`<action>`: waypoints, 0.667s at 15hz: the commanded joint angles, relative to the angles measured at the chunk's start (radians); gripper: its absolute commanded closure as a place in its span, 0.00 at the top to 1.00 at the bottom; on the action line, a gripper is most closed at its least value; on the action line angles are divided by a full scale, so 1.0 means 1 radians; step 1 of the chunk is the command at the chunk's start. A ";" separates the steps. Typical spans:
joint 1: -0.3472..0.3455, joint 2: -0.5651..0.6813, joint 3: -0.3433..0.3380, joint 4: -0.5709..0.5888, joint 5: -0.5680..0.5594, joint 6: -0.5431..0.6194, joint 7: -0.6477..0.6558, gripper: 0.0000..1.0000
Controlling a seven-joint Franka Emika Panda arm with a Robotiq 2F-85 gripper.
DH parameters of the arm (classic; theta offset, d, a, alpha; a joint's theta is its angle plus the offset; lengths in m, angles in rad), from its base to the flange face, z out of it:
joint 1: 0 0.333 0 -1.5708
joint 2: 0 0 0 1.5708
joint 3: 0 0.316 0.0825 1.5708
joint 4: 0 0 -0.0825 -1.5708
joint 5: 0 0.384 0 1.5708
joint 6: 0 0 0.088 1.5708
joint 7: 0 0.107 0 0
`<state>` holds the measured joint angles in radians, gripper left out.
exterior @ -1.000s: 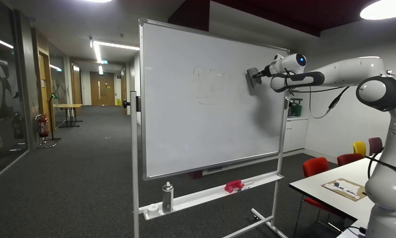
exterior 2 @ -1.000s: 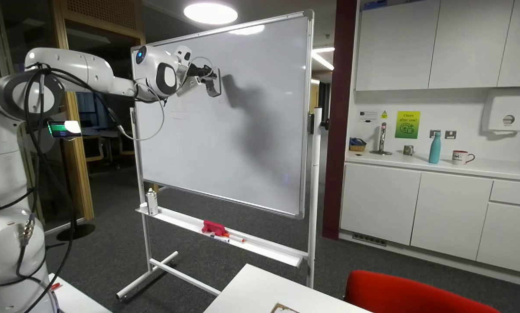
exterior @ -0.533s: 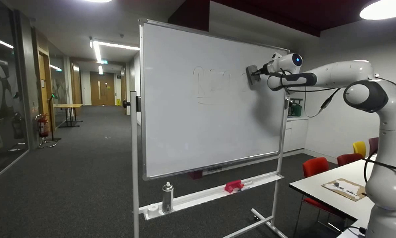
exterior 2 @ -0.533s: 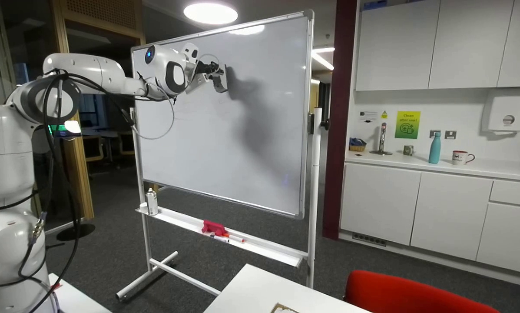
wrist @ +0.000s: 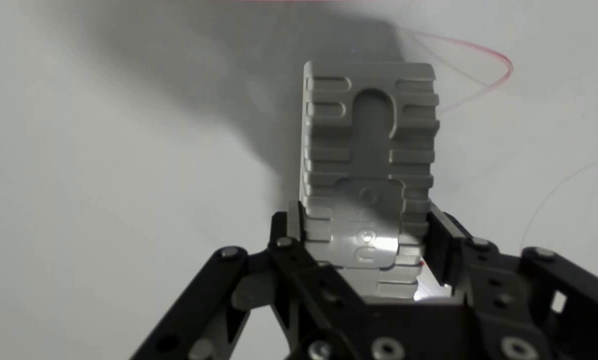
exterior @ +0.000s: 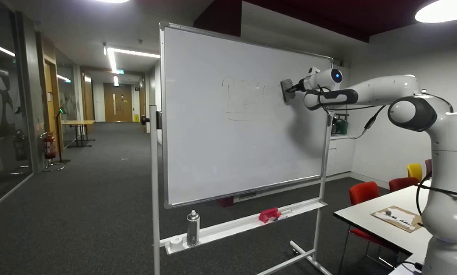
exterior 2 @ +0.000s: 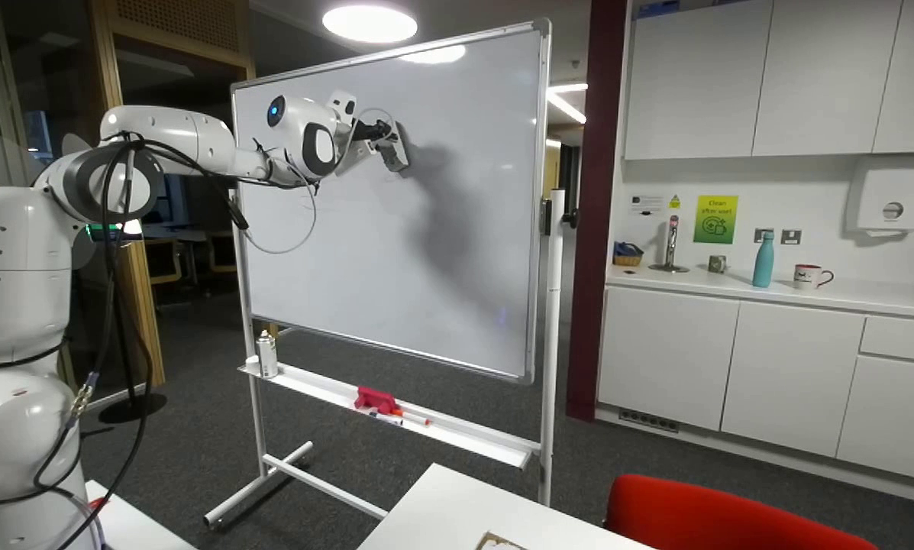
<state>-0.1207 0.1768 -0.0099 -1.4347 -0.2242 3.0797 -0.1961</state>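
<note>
Wrist view: my gripper (wrist: 364,225) grasps a grey whiteboard eraser (wrist: 371,125). In both exterior views, the pen tray (exterior: 232,228) carries a spray can (exterior: 193,231) and markers (exterior 2: 387,419); in an exterior view, a basket (exterior 2: 628,260) on the counter (exterior 2: 701,280) holds something blue (exterior 2: 627,249). The eraser meets or nearly meets the inked whiteboard (exterior: 220,164)

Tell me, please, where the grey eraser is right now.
In the wrist view, the grey eraser is just right of centre, held by the gripper, with a red curve on the whiteboard to its upper right.
</note>
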 commanded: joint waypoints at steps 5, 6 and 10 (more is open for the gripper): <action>-0.006 0.032 0.085 0.008 0.011 0.047 -0.159 0.34; -0.007 0.032 0.096 0.004 0.013 0.048 -0.176 0.34; -0.036 0.048 0.133 0.033 0.047 0.054 -0.237 0.34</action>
<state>-0.1249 0.1795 0.0762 -1.4455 -0.2201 3.0876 -0.3485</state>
